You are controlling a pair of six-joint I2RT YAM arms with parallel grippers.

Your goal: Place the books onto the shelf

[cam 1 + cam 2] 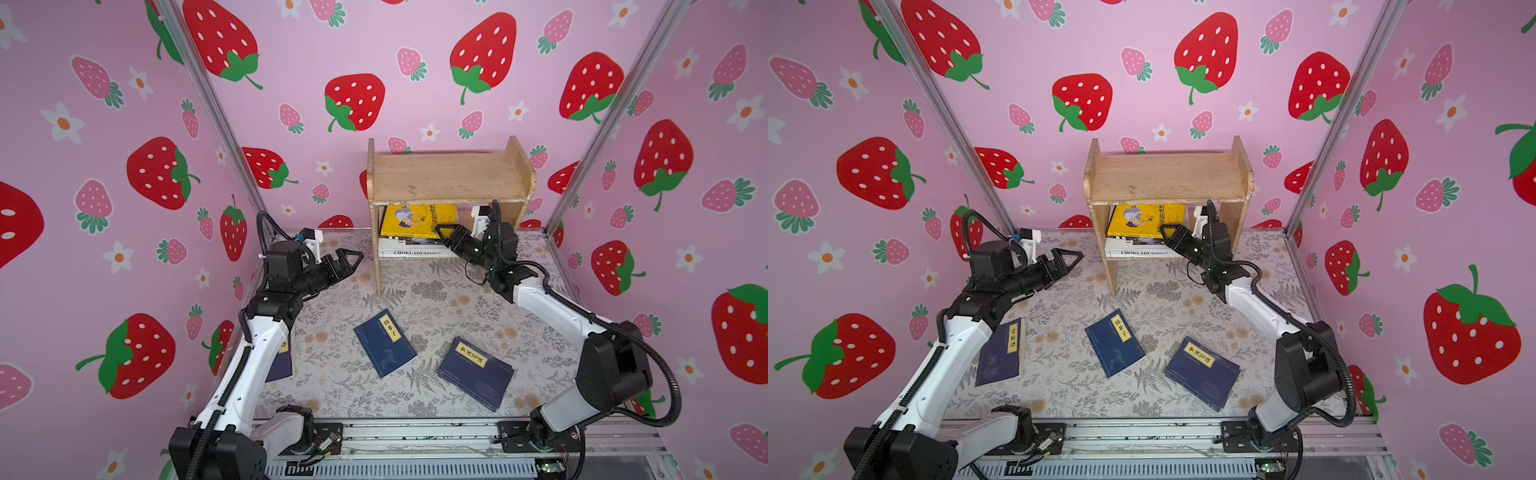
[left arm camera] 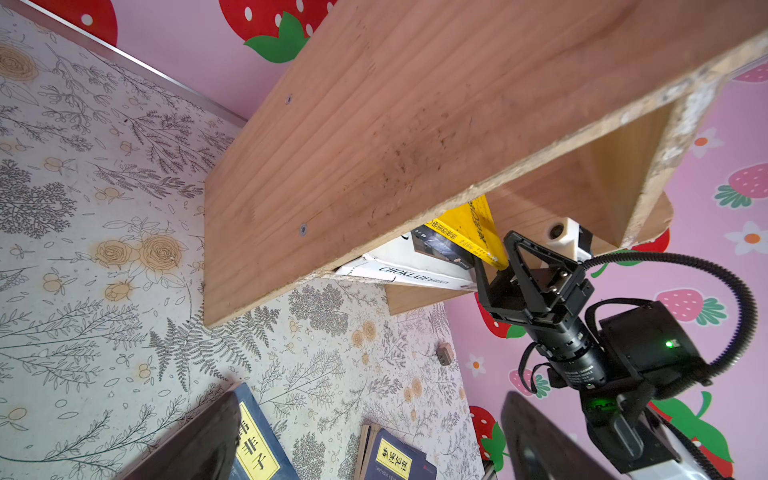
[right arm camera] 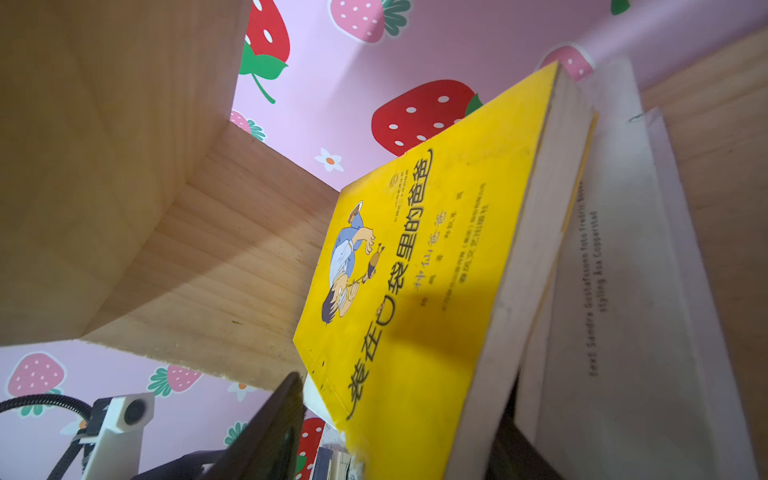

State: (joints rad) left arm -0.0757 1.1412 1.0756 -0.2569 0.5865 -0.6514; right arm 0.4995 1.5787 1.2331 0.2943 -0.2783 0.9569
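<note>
Ok, left to right: navy book [image 1: 1000, 353] lies flat on the table [image 1: 436, 291], half under the left arm. The left gripper [image 1: 353, 262] hangs wide open and empty, just left of the shelf [image 1: 449, 174]. Two more navy books, middle [image 1: 384, 343] and right [image 1: 476, 374], lie flat on the table, well apart from the shelf. The lower tier holds a flat stack: Chokladfabriken [image 1: 415, 252] at the bottom, a dark book [image 1: 401, 240] on it, the yellow book [image 1: 417, 220] on top and tilted. The top tier is bare. The right gripper [image 1: 440, 232] is partly open, jaws straddling the yellow book's near corner, apparently not clamping it.

Risk: if a jaw snags that corner on retreat, it drags the yellow book off the stack. The left arm could also sweep the book beneath it
</note>
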